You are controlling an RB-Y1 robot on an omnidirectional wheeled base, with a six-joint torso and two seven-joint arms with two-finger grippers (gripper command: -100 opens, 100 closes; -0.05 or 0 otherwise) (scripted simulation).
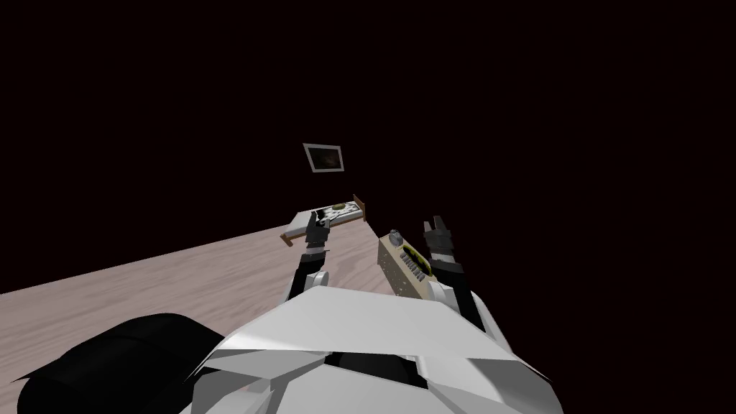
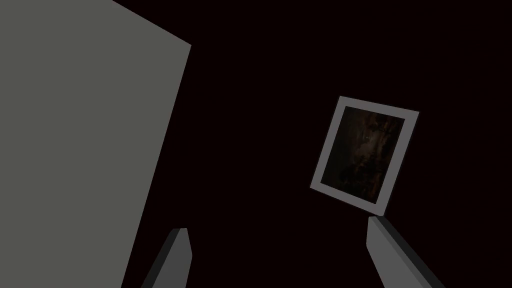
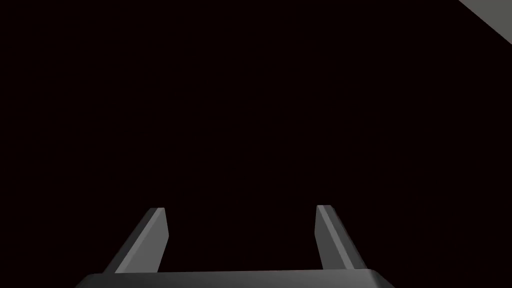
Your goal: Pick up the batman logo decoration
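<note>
Right gripper point(image 1: 437, 228) hangs with its two fingers point(image 3: 150, 240) spread wide, just right of the batman logo decoration point(image 1: 414, 254). That decoration, a yellow oval with a dark shape on it, lies on top of a low beige cabinet point(image 1: 394, 279) near me on the right. A small grey rounded object point(image 1: 394, 236) sits at the cabinet's far end, just beyond the logo. Left gripper point(image 1: 316, 230) is raised to the left, well apart from the cabinet, with its fingers likewise spread. Farther off, a bed point(image 1: 298, 224) stands on the pale wood floor point(image 1: 180, 280), and a framed picture point(image 1: 323, 157) hangs beyond it.
</note>
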